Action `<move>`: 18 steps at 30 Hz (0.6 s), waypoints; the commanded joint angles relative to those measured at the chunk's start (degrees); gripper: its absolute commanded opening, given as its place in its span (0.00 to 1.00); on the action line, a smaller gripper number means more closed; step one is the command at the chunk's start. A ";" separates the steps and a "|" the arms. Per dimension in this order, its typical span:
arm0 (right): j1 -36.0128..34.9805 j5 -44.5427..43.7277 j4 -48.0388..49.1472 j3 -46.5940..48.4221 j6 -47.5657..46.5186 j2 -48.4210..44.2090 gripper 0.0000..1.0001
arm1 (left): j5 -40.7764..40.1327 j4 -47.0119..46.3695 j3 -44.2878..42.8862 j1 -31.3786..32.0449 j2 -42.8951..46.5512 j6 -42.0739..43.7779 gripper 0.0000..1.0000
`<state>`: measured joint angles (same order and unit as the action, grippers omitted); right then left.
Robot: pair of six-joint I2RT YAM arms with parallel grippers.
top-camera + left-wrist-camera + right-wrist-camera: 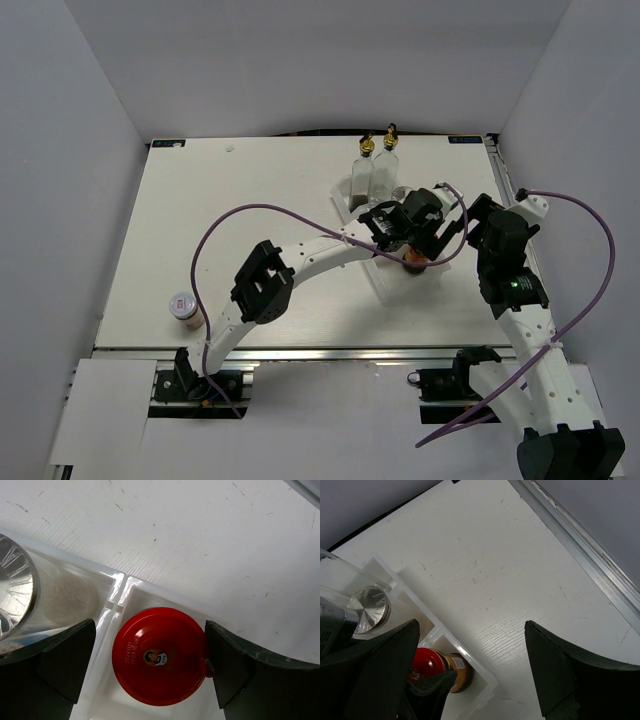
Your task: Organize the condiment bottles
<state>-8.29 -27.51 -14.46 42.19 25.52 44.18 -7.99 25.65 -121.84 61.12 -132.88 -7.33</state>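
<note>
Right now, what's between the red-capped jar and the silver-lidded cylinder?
Left wrist view: the tray's divider wall and one finger of the left gripper lie between the red-capped jar and the silver-lidded cylinder.

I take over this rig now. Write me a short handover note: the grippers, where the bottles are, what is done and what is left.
Left gripper: open, fingers on either side of the red-capped jar, which stands in the end compartment of the tray.
Right gripper: open, empty, above the table beside the tray.
Done: glass bottles at the tray's far end; silver-lidded cylinder in the compartment next to the red-capped jar. I see only one such lid.
Left: short jar stands on the table at the near left, outside the tray.
</note>
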 commanded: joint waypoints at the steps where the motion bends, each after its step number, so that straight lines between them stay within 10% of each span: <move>1: 0.03 1.67 0.57 0.34 -0.47 -0.59 0.90 | -2.20 -0.08 -2.53 0.05 5.87 0.74 0.98; 18: 0.12 29.61 13.41 1.30 -6.27 -1.74 0.89 | -22.51 -2.09 23.67 -0.83 33.56 -1.63 0.98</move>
<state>-8.27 -6.90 -5.69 40.36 21.37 41.30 -27.81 26.33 -99.79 60.73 -102.02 -8.60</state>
